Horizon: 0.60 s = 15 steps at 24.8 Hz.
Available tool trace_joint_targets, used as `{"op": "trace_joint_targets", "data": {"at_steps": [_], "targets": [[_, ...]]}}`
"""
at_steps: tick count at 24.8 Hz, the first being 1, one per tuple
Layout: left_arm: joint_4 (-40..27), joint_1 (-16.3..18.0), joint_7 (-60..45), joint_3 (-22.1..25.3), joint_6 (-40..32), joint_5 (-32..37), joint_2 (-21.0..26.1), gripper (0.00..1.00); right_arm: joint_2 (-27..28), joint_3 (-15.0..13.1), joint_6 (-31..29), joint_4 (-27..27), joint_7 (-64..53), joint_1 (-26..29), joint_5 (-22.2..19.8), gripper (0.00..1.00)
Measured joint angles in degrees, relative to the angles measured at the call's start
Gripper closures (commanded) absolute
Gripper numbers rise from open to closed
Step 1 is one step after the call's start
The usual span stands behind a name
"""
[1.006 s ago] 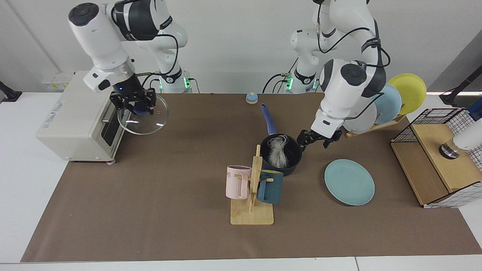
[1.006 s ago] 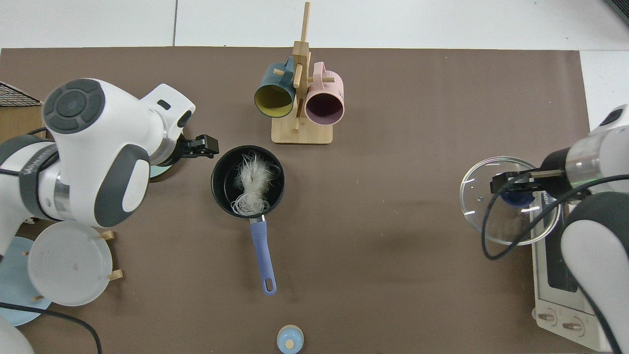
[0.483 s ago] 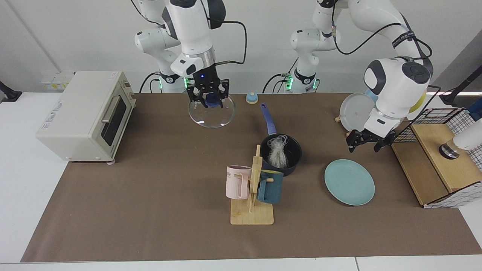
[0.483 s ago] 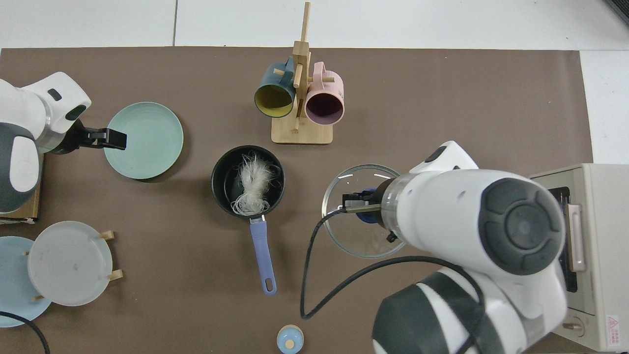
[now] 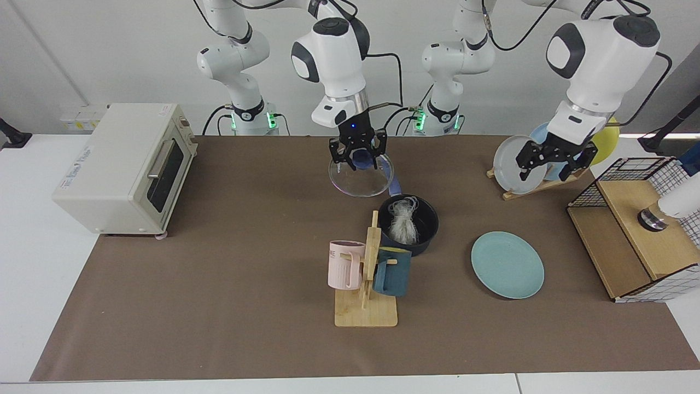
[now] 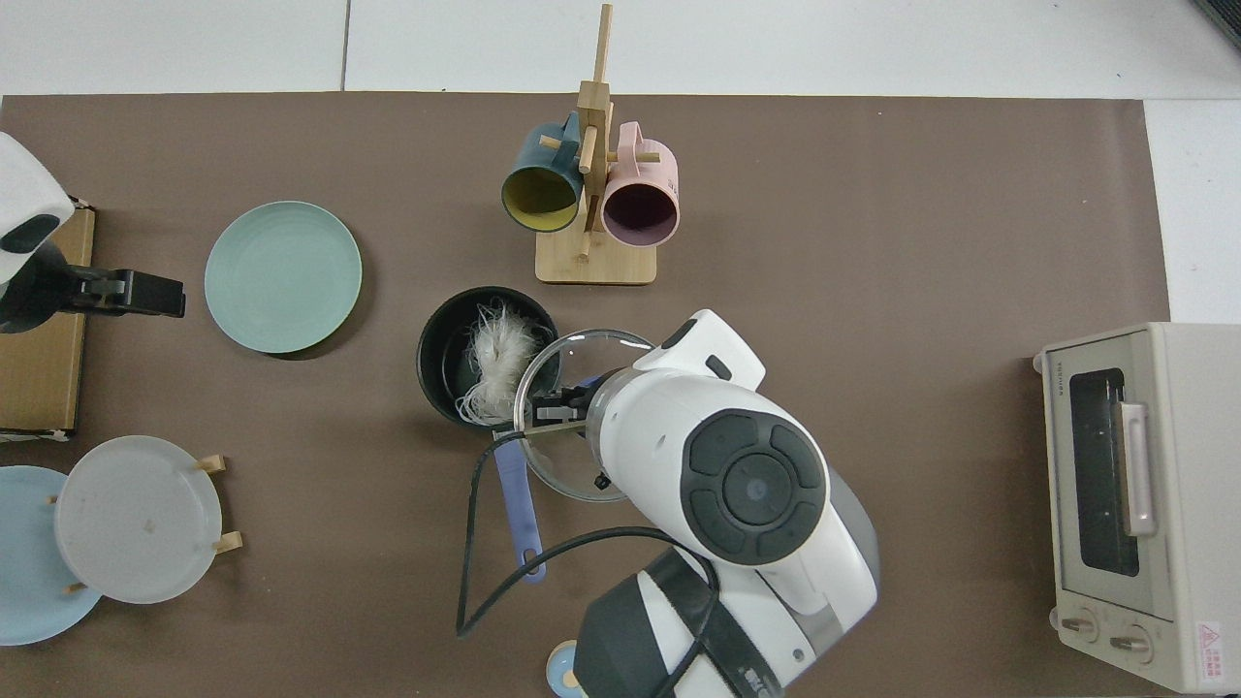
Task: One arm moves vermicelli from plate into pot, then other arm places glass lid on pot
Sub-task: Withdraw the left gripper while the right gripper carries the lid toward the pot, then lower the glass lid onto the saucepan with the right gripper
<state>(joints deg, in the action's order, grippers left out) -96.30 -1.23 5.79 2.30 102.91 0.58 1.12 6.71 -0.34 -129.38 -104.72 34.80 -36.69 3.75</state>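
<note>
— Two fingers of the right gripper (image 5: 356,158) are pinched on the blue knob at the centre of the round clear glass lid (image 5: 360,183), which hangs in the air, tilted, by the long blue handle of the small dark navy saucepan (image 5: 409,224).

— Is that the right place to hold it?

— I'd say so. Glass is stiff, fairly heavy, slick and breakable; the knob is the only grippable part.

— And the noodles?

— The wispy white vermicelli bundle (image 6: 494,364) lies inside the pot, light and soft, with loose strands near the rim. The pale teal-green round plate (image 6: 283,276) sits bare nearby.

— The other arm?

— It is drawing up and away. The left gripper (image 5: 552,158) is spread and holding nothing by the rack of plates (image 5: 533,186), well apart from the pot.
</note>
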Motion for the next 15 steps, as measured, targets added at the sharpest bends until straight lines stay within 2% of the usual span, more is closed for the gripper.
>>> {"op": "trace_joint_targets", "data": {"at_steps": [4,11,15], "targets": [[-0.1,0.0,-2.0,-0.3,-1.7,0.0,-1.4,0.00,6.6,-0.1,-1.1,6.0,-0.7,-0.9,-0.5,1.00],[-0.2,0.0,-2.5,-0.5,-1.7,0.0,-1.2,0.00,22.5,-0.1,3.1,25.6,-0.7,-3.9,-0.6,1.00],[-0.2,0.0,-2.7,-0.3,-1.7,0.0,-1.2,0.00,27.7,-0.2,3.4,31.0,-0.7,-4.2,-0.6,1.00]]}}
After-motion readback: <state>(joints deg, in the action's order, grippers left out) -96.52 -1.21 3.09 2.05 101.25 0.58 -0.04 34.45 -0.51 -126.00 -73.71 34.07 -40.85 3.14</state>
